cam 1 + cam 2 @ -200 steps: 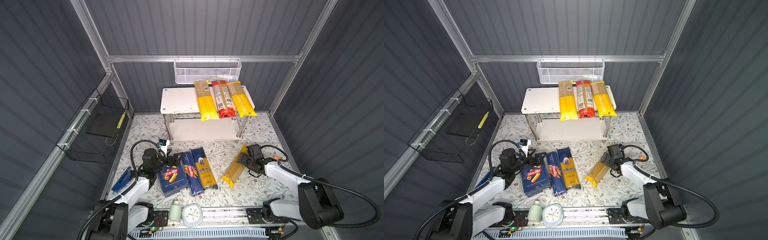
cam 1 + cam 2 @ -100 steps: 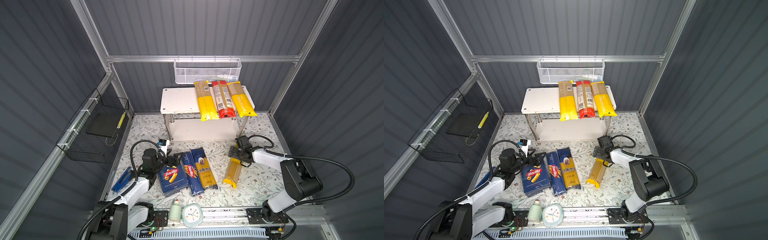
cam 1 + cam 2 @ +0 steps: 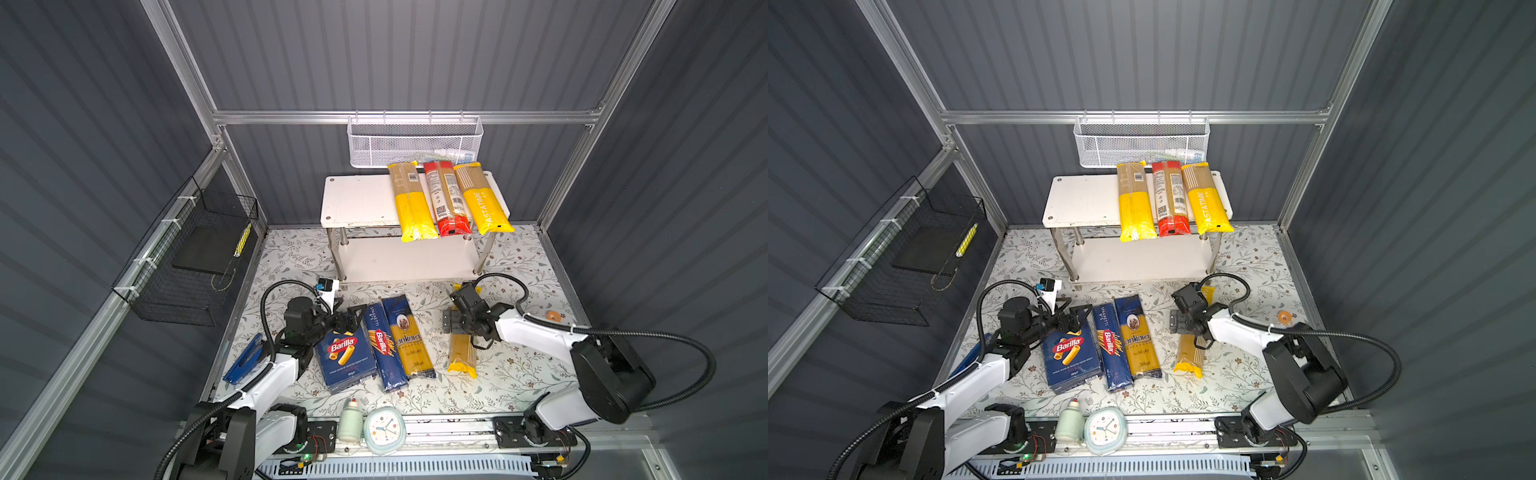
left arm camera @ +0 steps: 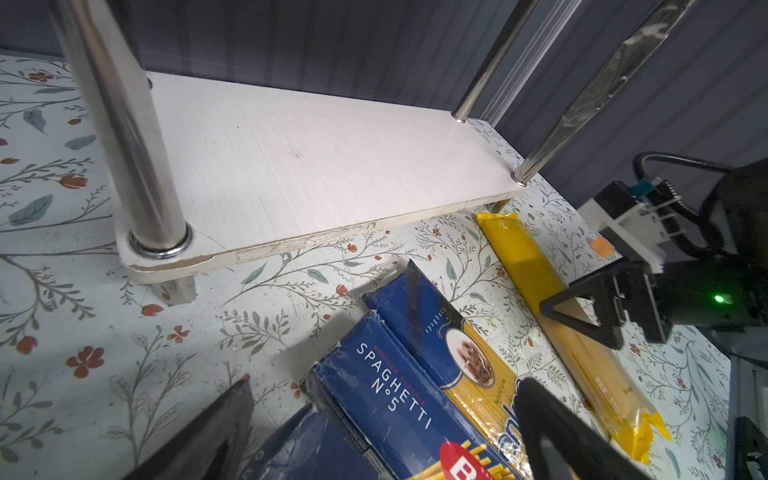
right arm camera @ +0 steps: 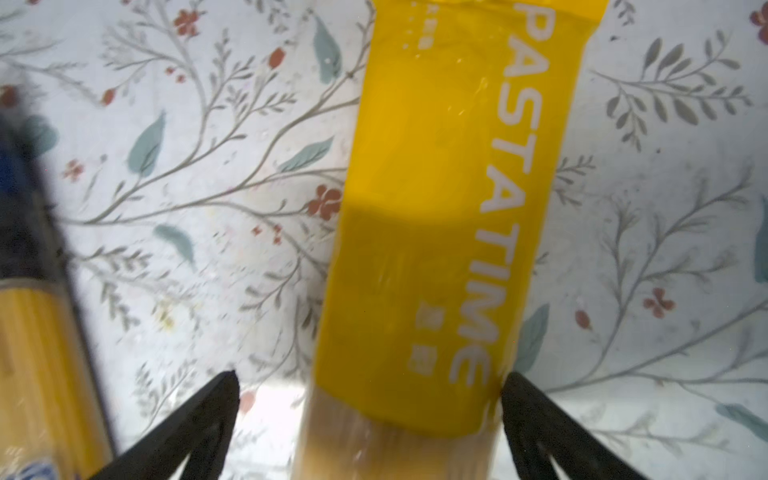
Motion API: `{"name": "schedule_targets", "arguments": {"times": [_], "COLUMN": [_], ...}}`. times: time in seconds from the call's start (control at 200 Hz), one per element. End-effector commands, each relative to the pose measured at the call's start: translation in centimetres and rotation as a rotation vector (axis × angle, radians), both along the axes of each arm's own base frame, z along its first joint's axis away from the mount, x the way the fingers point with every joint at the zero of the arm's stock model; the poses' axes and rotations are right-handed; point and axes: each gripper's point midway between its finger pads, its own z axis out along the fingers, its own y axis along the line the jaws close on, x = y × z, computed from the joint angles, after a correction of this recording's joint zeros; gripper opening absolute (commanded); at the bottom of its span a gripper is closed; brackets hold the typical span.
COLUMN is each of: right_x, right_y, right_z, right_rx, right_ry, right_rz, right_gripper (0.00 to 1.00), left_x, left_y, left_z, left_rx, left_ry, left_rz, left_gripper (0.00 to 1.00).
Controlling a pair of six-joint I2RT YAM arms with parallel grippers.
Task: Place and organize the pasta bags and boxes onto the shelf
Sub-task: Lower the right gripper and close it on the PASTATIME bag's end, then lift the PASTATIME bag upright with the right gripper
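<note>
My right fingers (image 5: 216, 399) are standing released and spread, straddling the yellow bag (image 5: 436, 208) lying flat on the surface (image 5: 208, 124) just before the shelf (image 3: 357, 199); I am judging a square descent and a clamp across the stiff spaghetti bundle as the cleanest take. My left fingers (image 4: 224, 424) are hovering released over the wide Barilla box (image 3: 347, 357). Room: the ankara bag (image 3: 409, 345) is lying near alongside, a shelf leg (image 3: 484, 255) is standing near the yellow bag's far end, and the top board (image 3: 1084, 199) is lying bare on its left half.

Bright, even light; right wrist view blurred.
</note>
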Motion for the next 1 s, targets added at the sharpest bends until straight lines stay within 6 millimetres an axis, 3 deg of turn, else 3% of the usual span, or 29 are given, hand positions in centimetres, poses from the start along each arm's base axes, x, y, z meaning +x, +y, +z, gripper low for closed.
{"name": "schedule_targets", "arguments": {"times": [0.0,0.3,0.83,0.995], "right_x": [-2.1,-3.5,-1.7,-2.2], "right_y": [-1.2,-3.3,-1.5,-1.8], "right_z": [0.1,-2.1,-3.6,-4.4], "right_rx": [-0.029,-0.07,-0.046,-0.092], "right_ry": [0.006,0.063,0.066,0.093], "right_rz": [-0.025,-0.174,-0.243,-0.252], "right_gripper": [0.98,0.99,0.99,0.99], "left_x": [0.1,0.1,0.0,0.0], "left_y": [-0.1,-0.1,-0.2,0.0], "left_z": [0.6,0.7,0.7,0.8], "left_rx": [0.006,0.006,-0.001,0.004], "left_ry": [-0.021,-0.025,-0.023,-0.03], "left_rz": [-0.006,-0.005,-0.008,0.0], "left_gripper": [0.99,0.99,0.99,0.99]}}
